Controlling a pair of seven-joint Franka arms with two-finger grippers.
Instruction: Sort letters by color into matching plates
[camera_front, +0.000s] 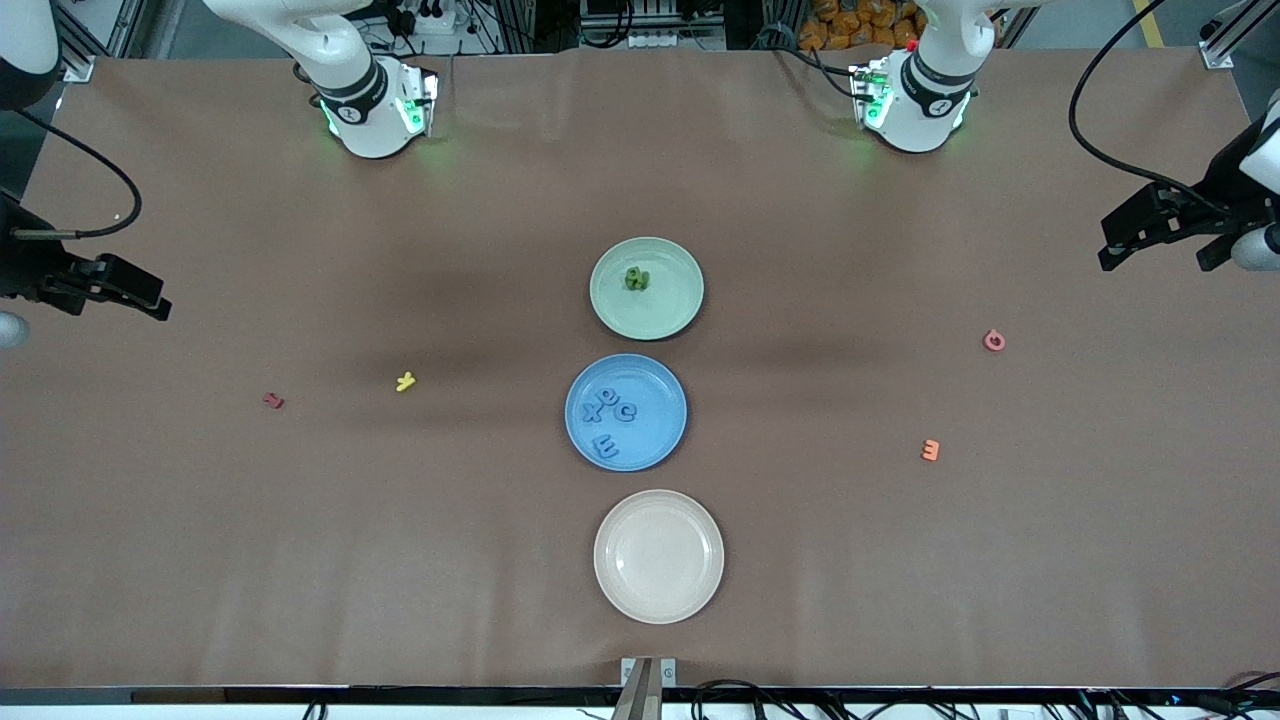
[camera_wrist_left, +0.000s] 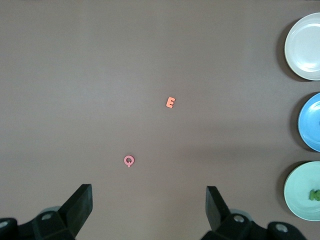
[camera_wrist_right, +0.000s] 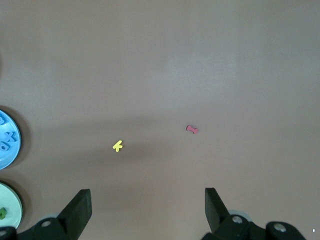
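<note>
Blue letters (camera_front: 612, 420) lie in blue plate (camera_front: 580, 440); green letters (camera_front: 637, 279) in green plate (camera_front: 675, 310). Left hand (camera_wrist_left: 149, 210) and right hand (camera_wrist_right: 147, 210) wait spread, high at their surface ends. Risk: a stray grab of the pink Q (camera_front: 993, 341) or yellow letter (camera_front: 405, 381) would spoil the sort.

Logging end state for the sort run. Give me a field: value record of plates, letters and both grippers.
green plate: holds green letters
blue plate: holds four blue letters
beige plate: nothing in it, nearest the front camera
stray letters on table: yellow, red, orange E, pink Q
left gripper: open, holds nothing, over the left arm's end of the table
right gripper: open, holds nothing, over the right arm's end
</note>
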